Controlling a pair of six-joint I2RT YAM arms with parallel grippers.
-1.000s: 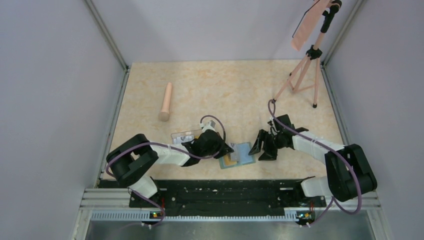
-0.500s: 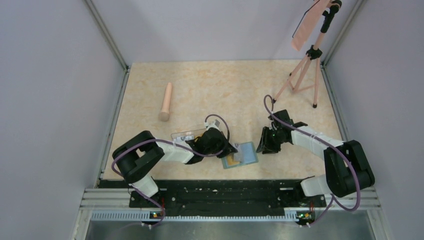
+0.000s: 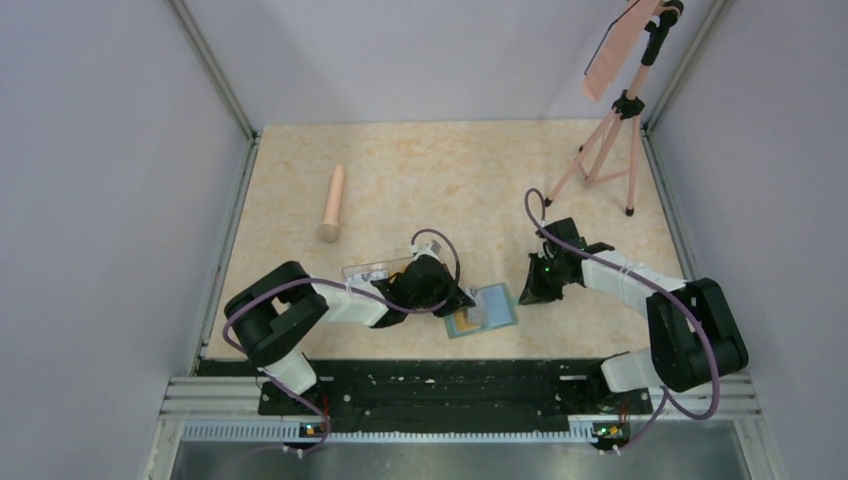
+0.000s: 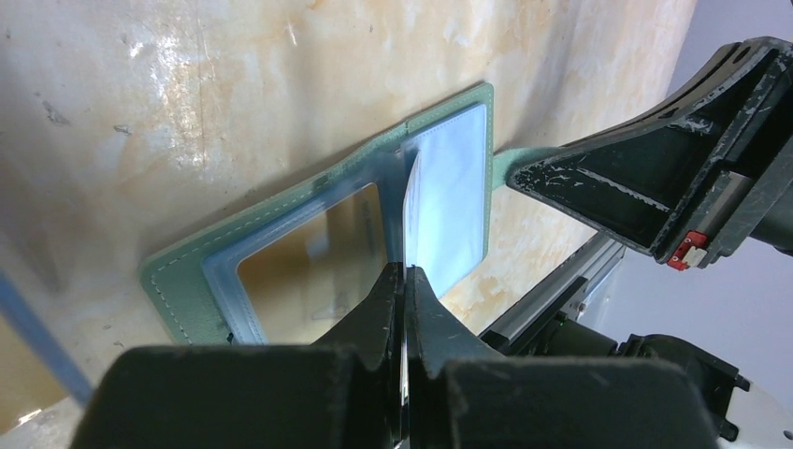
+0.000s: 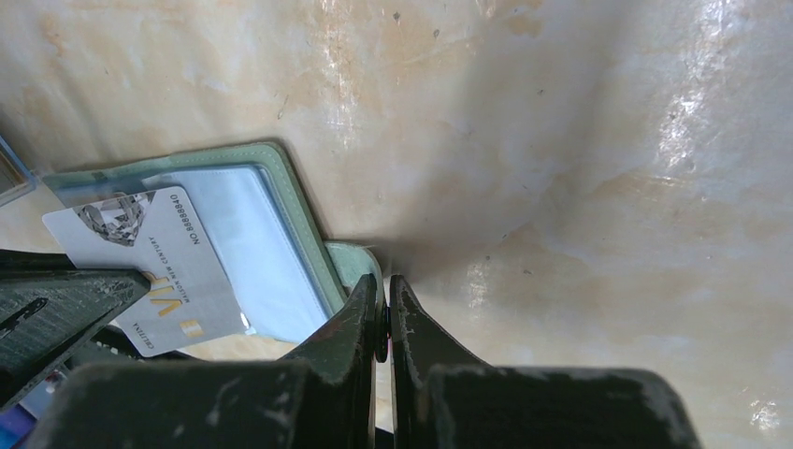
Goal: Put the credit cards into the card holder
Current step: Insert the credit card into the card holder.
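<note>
The card holder lies open on the table, green rim around pale blue pocket pages. A yellow-orange credit card sits in one pocket. My left gripper is shut on a whitish credit card, seen edge-on in the left wrist view, its far edge near the holder's fold. I cannot tell whether it is inside a pocket. My right gripper is shut on the holder's snap tab at its right edge. From above, the left gripper and right gripper flank the holder.
A clear plastic box lies just behind the left wrist. A pink cylinder rests at the back left. A tripod with a pink panel stands at the back right corner. The black rail runs along the near edge.
My right gripper moved slightly back and right at the holder's edge and shut on the snap tab. The left gripper, still gripping its card, shifted slightly right over the holder.
</note>
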